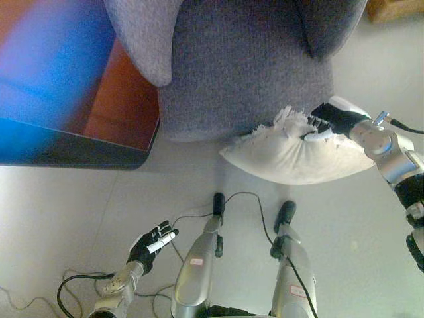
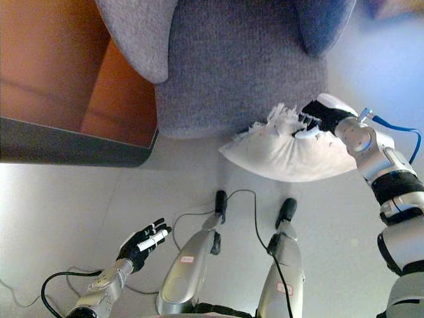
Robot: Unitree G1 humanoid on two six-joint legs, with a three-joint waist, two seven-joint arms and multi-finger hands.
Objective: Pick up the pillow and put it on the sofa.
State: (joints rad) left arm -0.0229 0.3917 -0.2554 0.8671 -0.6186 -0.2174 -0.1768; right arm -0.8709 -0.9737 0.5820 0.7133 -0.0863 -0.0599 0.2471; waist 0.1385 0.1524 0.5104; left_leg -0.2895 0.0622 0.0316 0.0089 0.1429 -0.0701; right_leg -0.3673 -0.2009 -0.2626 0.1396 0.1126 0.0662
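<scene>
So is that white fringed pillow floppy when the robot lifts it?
Probably. The white fringed cloth pillow bulges and sags below the right hand pinching its top edge, so it looks soft. One hand carries it, so it's likely light. It shouldn't roll on the grey fabric sofa.

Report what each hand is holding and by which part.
The right hand grips the white pillow by its fringed upper edge, fingers curled into the cloth, in front of the grey sofa. The left hand hangs open, holding nothing.
</scene>
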